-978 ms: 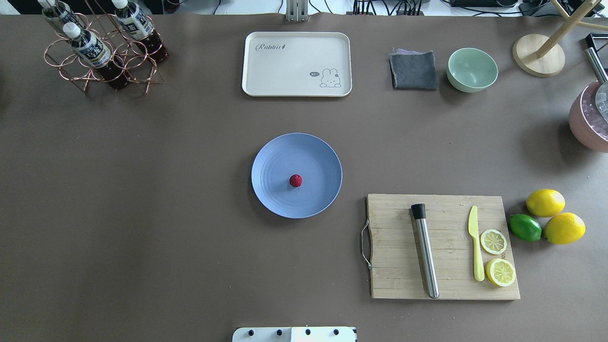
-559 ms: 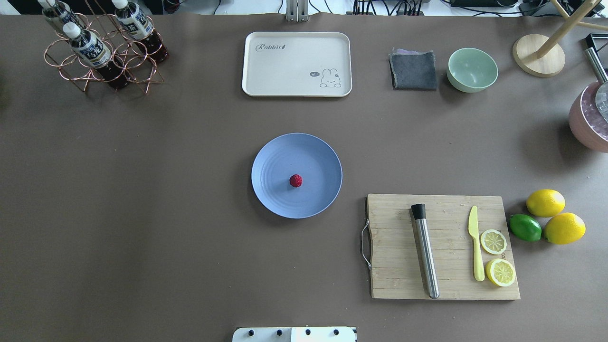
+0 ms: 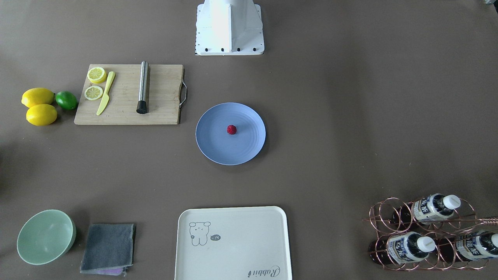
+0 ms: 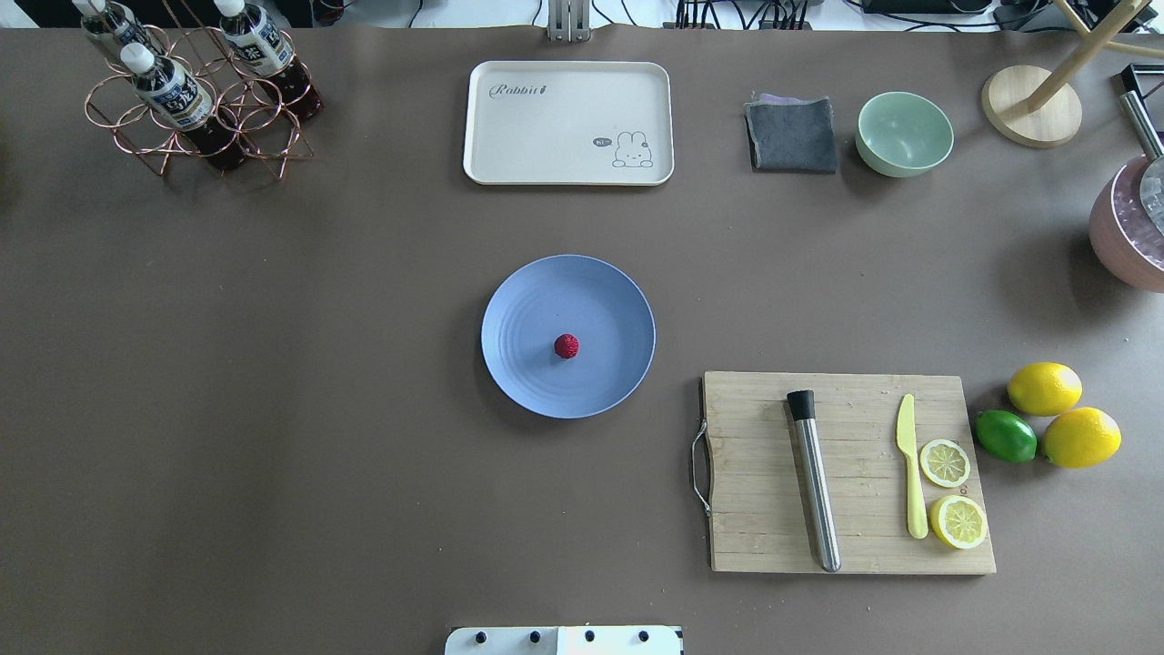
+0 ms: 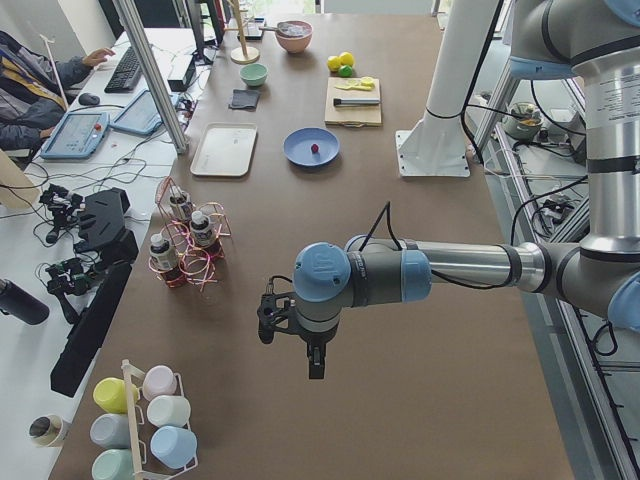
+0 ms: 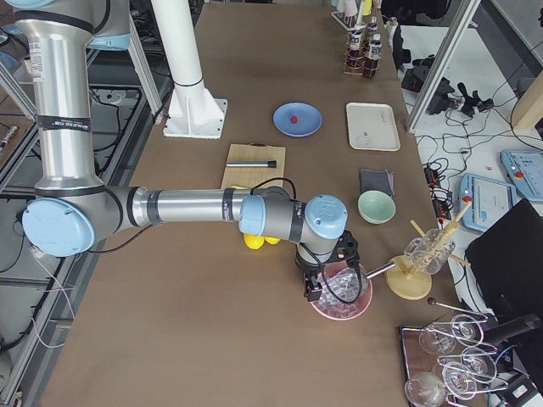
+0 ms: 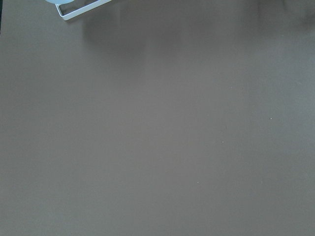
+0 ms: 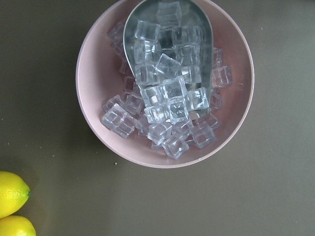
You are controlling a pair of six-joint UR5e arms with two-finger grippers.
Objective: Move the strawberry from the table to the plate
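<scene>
The small dark-red strawberry [image 4: 566, 346] [image 3: 232, 129] lies near the middle of the round blue plate [image 4: 602, 298] [image 3: 216, 146], which rests at the centre of the brown table [image 4: 273, 382]. No gripper is near it. My left gripper [image 5: 316, 362] hangs over the table far out on the robot's left, seen only from the side, so I cannot tell its state. My right gripper [image 6: 315, 291] hovers above a pink bowl of ice [image 8: 98, 128] at the table's right end; I cannot tell its state either. The left wrist view holds almost only bare table.
A wooden cutting board [image 4: 755, 509] with a steel muddler, yellow knife and lemon slices lies right of the plate. Two lemons and a lime [image 4: 1005, 436] sit beyond it. At the back stand a cream tray [image 4: 546, 127], grey cloth, green bowl [image 4: 904, 133] and bottle rack [image 4: 195, 118].
</scene>
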